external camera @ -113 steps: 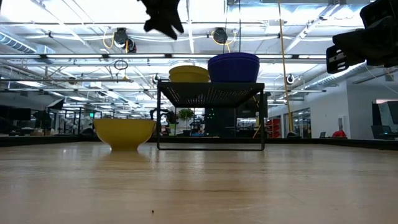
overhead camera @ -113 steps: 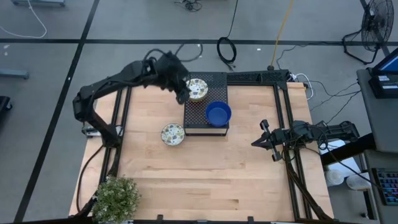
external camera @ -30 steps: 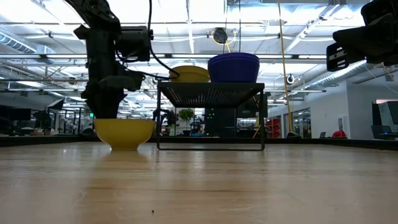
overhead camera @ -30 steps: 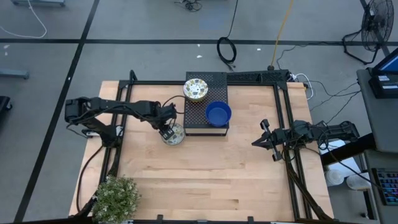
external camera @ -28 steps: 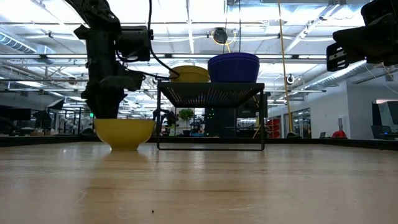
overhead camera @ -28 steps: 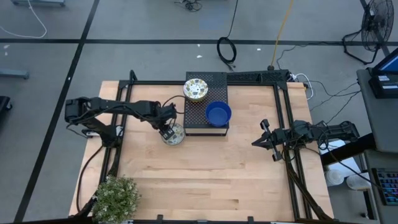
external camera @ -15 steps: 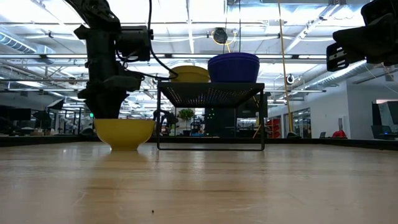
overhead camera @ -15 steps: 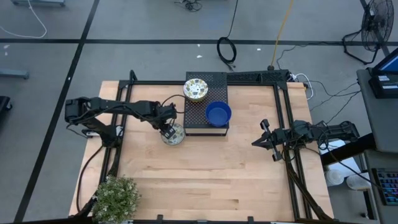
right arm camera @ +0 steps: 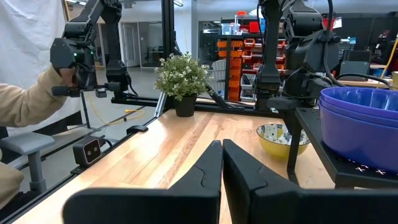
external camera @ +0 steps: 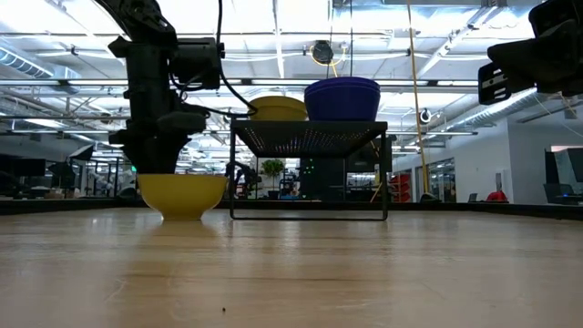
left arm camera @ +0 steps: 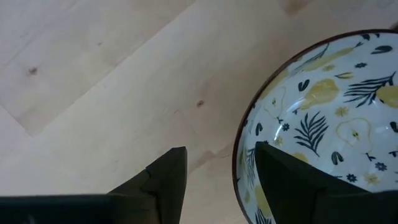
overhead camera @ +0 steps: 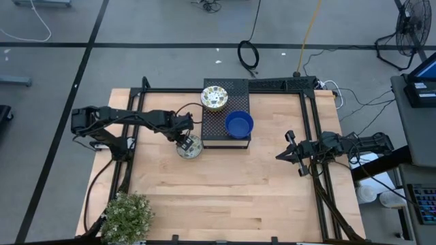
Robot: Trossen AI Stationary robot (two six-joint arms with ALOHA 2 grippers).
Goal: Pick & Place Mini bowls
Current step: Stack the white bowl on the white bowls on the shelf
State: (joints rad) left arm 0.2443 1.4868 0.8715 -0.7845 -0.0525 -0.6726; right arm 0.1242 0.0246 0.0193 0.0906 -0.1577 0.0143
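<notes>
A patterned cream bowl [overhead camera: 190, 146] stands on its base on the wooden table, left of the black perforated rack [overhead camera: 219, 138]; its outside is yellow in the low view [external camera: 182, 194]. On the rack stand a second patterned bowl [overhead camera: 214, 97] and stacked blue bowls [overhead camera: 239, 124]. My left gripper [overhead camera: 184, 141] is open over the table bowl's left rim, pointing down. One finger [left arm camera: 165, 177] is outside the rim [left arm camera: 239, 155] and the other [left arm camera: 292, 180] is inside the bowl. My right gripper [overhead camera: 281, 155] is shut and empty at the table's right side, well above the table. My left gripper straddles the table bowl's rim [left arm camera: 238, 177] from above, one finger inside and one outside. I cannot tell whether either finger touches the bowl. The bowl rests on the table.
A potted plant [overhead camera: 126, 214] stands at the table's near left corner. A black frame [overhead camera: 310, 95] runs along the table's edges. A person's sleeve [right arm camera: 25, 102] shows beyond the table in the right wrist view. Bare wood [overhead camera: 231, 190] lies in front of the rack.
</notes>
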